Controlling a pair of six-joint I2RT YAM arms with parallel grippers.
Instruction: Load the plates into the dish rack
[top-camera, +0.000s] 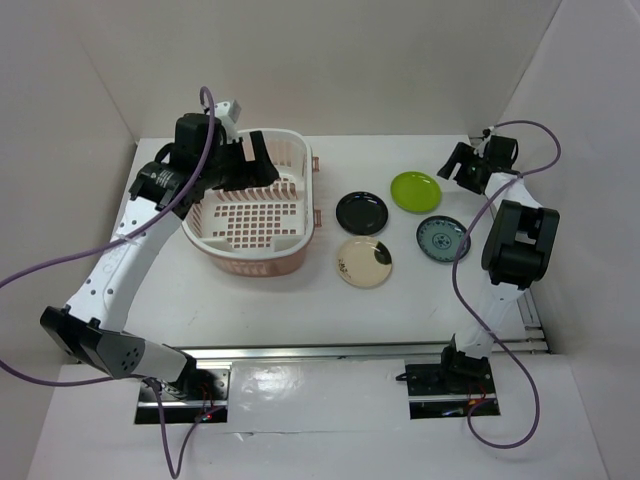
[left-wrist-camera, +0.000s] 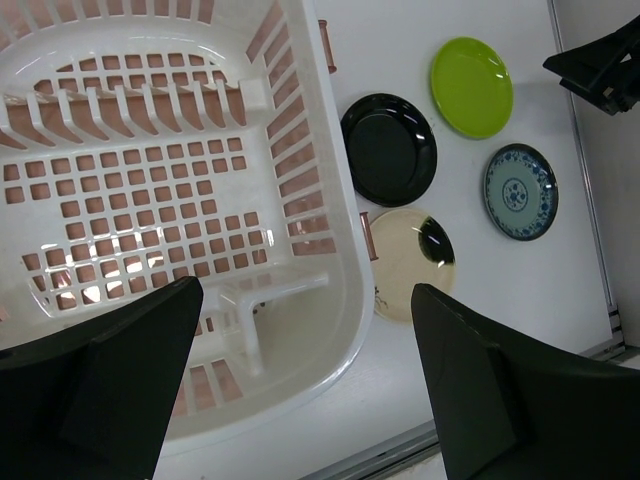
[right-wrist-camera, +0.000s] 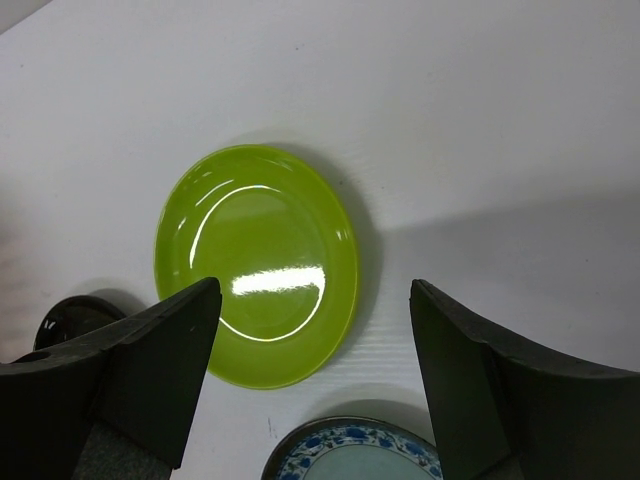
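My right gripper (right-wrist-camera: 312, 292), jaws wide and empty, hovers near the green plate (right-wrist-camera: 255, 265), flat on the table (right-wrist-camera: 470, 100); its wrist camera clips the black plate (right-wrist-camera: 70, 315) and blue plate (right-wrist-camera: 350, 455). Overhead adds the cream plate (top-camera: 364, 262) and the rack (top-camera: 311, 195), under my open, empty left gripper (left-wrist-camera: 308, 290).

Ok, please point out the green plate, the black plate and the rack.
green plate (right-wrist-camera: 255, 265): right wrist view, middle of the plate.
black plate (left-wrist-camera: 388, 148): left wrist view, middle of the plate.
rack (top-camera: 250, 248): top view, its near wall.
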